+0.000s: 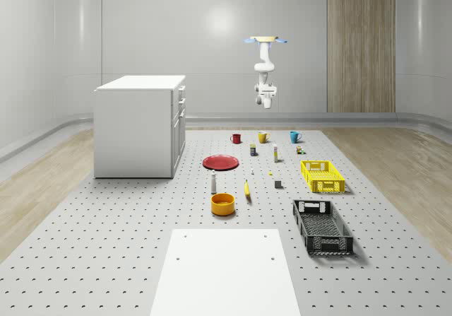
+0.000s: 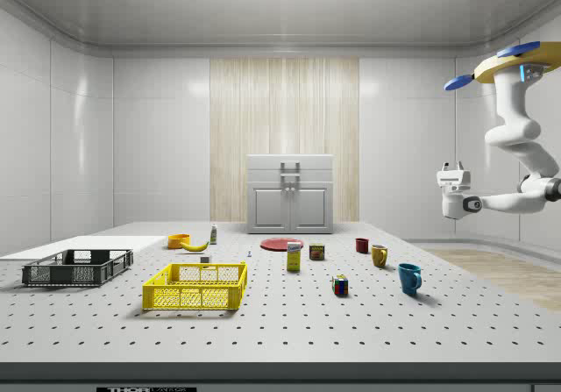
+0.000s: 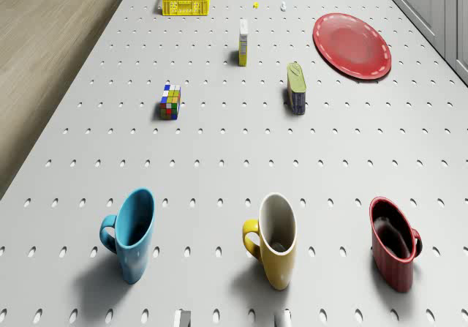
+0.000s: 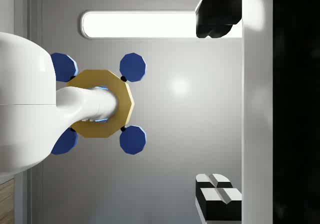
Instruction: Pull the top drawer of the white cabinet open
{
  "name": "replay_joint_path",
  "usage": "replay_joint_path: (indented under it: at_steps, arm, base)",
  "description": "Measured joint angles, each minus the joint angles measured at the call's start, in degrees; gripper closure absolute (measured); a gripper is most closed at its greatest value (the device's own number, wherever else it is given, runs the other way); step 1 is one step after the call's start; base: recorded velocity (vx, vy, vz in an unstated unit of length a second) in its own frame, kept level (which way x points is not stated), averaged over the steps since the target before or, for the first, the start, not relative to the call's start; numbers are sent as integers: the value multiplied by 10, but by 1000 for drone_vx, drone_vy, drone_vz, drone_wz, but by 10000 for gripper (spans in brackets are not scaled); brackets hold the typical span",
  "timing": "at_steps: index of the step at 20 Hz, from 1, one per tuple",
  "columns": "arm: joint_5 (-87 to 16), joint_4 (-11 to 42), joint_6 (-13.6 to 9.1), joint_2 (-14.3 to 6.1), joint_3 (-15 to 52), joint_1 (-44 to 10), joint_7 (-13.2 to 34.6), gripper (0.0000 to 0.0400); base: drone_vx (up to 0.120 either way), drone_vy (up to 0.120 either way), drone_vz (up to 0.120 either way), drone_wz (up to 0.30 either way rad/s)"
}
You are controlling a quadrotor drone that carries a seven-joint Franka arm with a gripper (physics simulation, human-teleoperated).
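The white cabinet (image 1: 141, 125) stands on the table at the whole-scene view's left, its front facing right. In the side view the cabinet (image 2: 290, 201) is seen head-on, and its top drawer (image 2: 263, 169) sits flush and closed, with a handle (image 2: 290, 167) at its middle. The drone (image 1: 266, 40) hovers high over the table's far end, above three mugs and well to the right of the cabinet. My gripper (image 2: 453, 166) hangs under the drone (image 2: 517, 59) on a folded arm, pointing upward. In the wrist view the gripper (image 4: 217, 108) is open, with nothing between its fingers (image 4: 217, 196).
Below the drone stand a blue mug (image 3: 131, 232), a yellow mug (image 3: 274, 239) and a red mug (image 3: 395, 243). A red plate (image 3: 352, 45) lies near the cabinet. A yellow crate (image 1: 323, 175), a black crate (image 1: 322, 225), an orange bowl (image 1: 222, 203) and small items dot the table.
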State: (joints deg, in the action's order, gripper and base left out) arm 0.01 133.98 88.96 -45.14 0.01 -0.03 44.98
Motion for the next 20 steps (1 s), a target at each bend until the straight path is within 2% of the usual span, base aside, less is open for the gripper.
replay_joint_path:
  at_steps: [2,5,12,13,15,18,20]
  arm:
    - [0,-24,-21,2,0,-1,0,50]
    - [0,-61,-48,11,1,-1,-1,74]
    - [1,-135,-93,37,1,-3,-1,91]
    - [39,-142,-97,40,-22,2,-6,92]
    - [174,-134,-104,43,-110,20,-29,89]
    - [341,-92,-109,41,-220,51,-56,87]
    - [421,-60,-110,36,-272,72,-69,88]
  base:
    - [0,0,0,0]
    - [0,0,0,0]
    - [0,0,0,0]
    - [0,0,0,0]
    - [0,0,0,0]
    - [0,-13,0,0]
    - [60,-120,0,0]
